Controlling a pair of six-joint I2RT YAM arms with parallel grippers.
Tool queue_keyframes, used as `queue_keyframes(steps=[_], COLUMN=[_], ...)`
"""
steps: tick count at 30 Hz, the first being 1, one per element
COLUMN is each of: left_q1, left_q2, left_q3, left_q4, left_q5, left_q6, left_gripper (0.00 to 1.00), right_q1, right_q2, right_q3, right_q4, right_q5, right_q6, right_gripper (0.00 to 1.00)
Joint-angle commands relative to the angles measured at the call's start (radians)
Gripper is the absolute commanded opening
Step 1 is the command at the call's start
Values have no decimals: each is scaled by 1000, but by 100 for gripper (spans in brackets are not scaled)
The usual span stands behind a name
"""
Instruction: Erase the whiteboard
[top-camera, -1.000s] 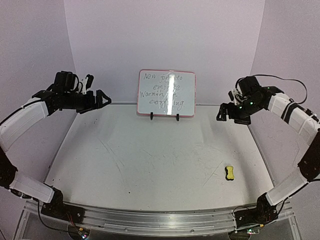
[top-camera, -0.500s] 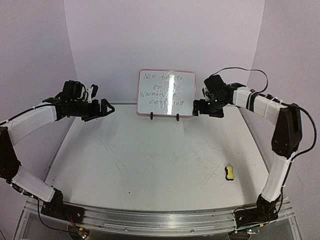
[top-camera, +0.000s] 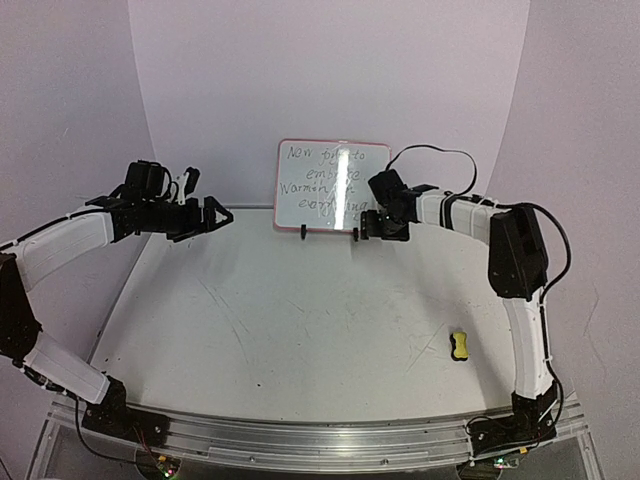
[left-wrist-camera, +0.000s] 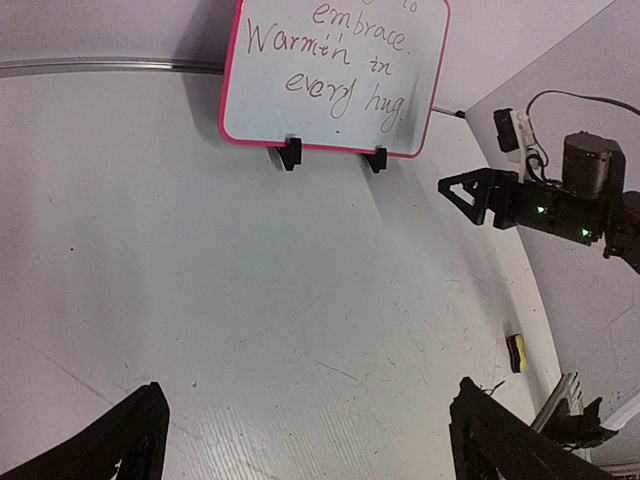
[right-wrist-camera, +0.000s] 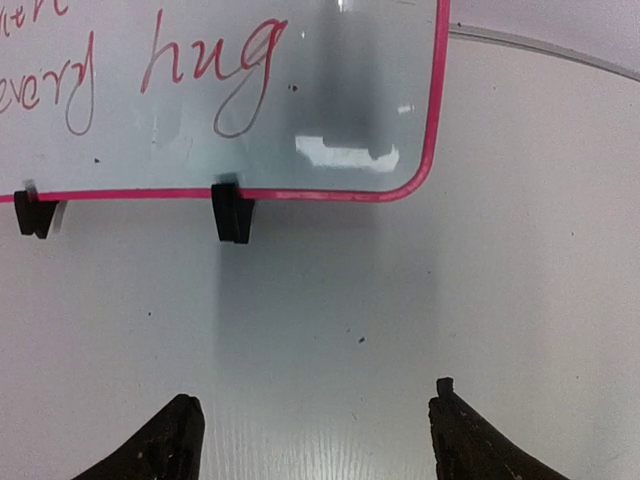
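The whiteboard (top-camera: 333, 187) stands upright on two black feet at the back of the table, with a red-pink frame and handwritten text. It also shows in the left wrist view (left-wrist-camera: 335, 75) and in the right wrist view (right-wrist-camera: 220, 90). My right gripper (top-camera: 372, 225) is open and empty, in front of the board's lower right corner; in its own view (right-wrist-camera: 312, 410) the jaws stand wide apart over bare table. My left gripper (top-camera: 213, 215) is open and empty, left of the board and apart from it, with its jaws wide apart in its own view (left-wrist-camera: 308, 420).
A small yellow eraser block (top-camera: 459, 345) lies on the table at the front right, and shows in the left wrist view (left-wrist-camera: 517, 352). Purple walls enclose the table on three sides. My right arm (top-camera: 500, 230) reaches across the right back corner.
My right gripper has swung left along the back, from the right wall to the board's lower right corner. My left gripper has moved slightly right toward the board.
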Motion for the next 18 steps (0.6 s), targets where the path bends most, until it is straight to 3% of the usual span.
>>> queue_keyframes(steps=[1,8,18], left_q1=[3,3,3], left_q2=[-14,-23,-24], left_q3=[-4,-11,-15], left_q4=[51,56,56], left_q5=[31,32,24], left_q6=[-4,-1,8], left_gripper=[100,100,100], right_q1=[14,15,15], right_q2=[113,249,387], right_q3=[137,286,434], right_q4=[50,80,124], right_q5=[54,76,64], right_q6=[19,35,8], right_gripper=[76,65,58])
